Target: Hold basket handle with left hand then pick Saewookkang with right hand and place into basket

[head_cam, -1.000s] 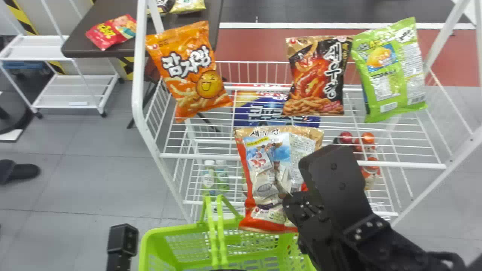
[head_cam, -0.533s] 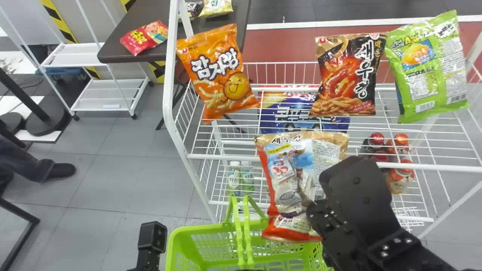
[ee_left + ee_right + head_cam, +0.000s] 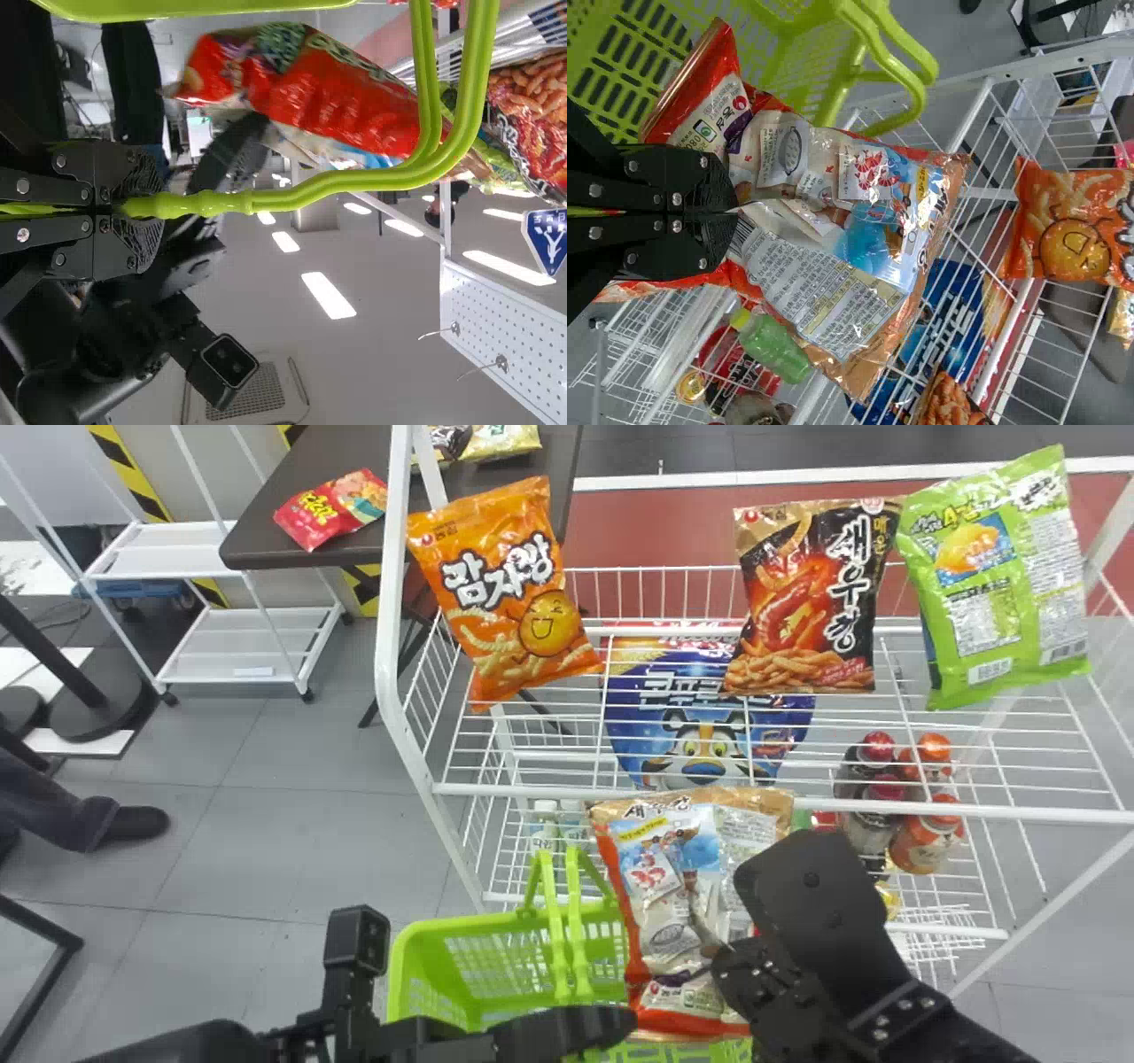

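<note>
Open room over the left of the basket — raised handles alongside, Saewookkang over the right, wire rack beyond

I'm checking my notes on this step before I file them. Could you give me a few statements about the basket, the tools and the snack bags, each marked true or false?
1. The left tool is shut on the handle of the green basket. True.
2. In the head view, the black-and-red bag is between the orange bag and the green bag. True.
3. The right tool holds the orange bag. False: it holds the Saewookkang.
4. The Saewookkang lies released in the basket. False: it is in the right tool's grip.
</note>
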Controlling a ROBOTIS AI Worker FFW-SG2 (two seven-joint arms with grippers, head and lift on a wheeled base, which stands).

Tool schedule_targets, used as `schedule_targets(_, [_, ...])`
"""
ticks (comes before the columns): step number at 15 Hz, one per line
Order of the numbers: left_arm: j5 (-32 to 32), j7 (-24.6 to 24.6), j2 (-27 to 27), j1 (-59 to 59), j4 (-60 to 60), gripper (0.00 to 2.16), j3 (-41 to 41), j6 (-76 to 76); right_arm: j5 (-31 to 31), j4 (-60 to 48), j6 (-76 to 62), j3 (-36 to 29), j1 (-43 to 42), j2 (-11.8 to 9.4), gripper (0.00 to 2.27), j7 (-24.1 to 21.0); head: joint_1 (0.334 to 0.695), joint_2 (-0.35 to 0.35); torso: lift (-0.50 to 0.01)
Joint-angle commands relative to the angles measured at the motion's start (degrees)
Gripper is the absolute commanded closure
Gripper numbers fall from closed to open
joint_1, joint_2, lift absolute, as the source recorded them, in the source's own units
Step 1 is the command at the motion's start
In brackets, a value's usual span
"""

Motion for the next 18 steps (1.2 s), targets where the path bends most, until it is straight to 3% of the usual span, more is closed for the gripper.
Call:
schedule_targets(1, [-0.1,0.5,-0.1,-1.8,0.0,2.15,0.4,1.8,-0.5,0.2,0.5,0.1,0.7,-0.2,2.24,0.8,0.695,0.128,-0.019])
schedule_targets(2, [0.0,0.6,-0.1,-2.2,0.0,2.15,0.5,1.8,-0.5,0.7,0.5,0.3,0.7,-0.3,2.23,1.6,0.695,0.132,-0.019])
schedule_targets(3, [0.0,0.7,-0.1,-2.5,0.1,2.15,0.5,1.8,-0.8,1.5,0.5,0.8,0.7,-0.3,2.02,1.7,0.695,0.137,-0.019])
schedule_targets(4, [0.0,0.7,-0.1,-2.7,0.1,2.15,0.6,1.8,-0.9,2.0,0.5,1.3,0.8,-0.6,1.53,1.7,0.695,0.143,-0.019])
schedule_targets(5, [0.1,0.7,-0.1,-2.7,0.2,2.15,0.7,1.8,-1.0,2.5,0.5,1.7,0.8,-0.6,0.20,1.9,0.695,0.155,-0.019])
schedule_targets(6, [0.1,0.7,-0.1,-2.8,0.5,2.15,0.7,1.8,-1.1,2.9,0.5,1.9,0.8,-0.7,0.00,1.9,0.695,0.162,-0.019])
schedule_targets(9, [0.2,0.5,0.0,-2.9,1.0,2.15,0.9,1.8,-1.4,3.0,0.5,1.1,1.4,-0.7,0.06,1.0,0.695,0.176,-0.019])
schedule_targets(12, [0.3,0.3,0.1,-2.9,1.6,2.15,1.2,1.8,-2.4,4.4,0.5,-2.7,3.5,-1.4,0.06,-2.8,0.695,0.158,-0.019])
schedule_targets(15, [0.4,0.0,0.2,-2.9,2.2,2.15,1.5,1.8,-7.7,7.7,-1.6,-12.4,5.0,-1.2,0.05,-7.0,0.695,0.076,-0.019])
schedule_targets(18, [0.4,-0.3,0.1,-2.6,2.5,2.15,2.1,1.8,-13.6,11.1,-21.1,-21.9,7.3,-0.8,0.04,-7.6,0.695,-0.049,-0.019])
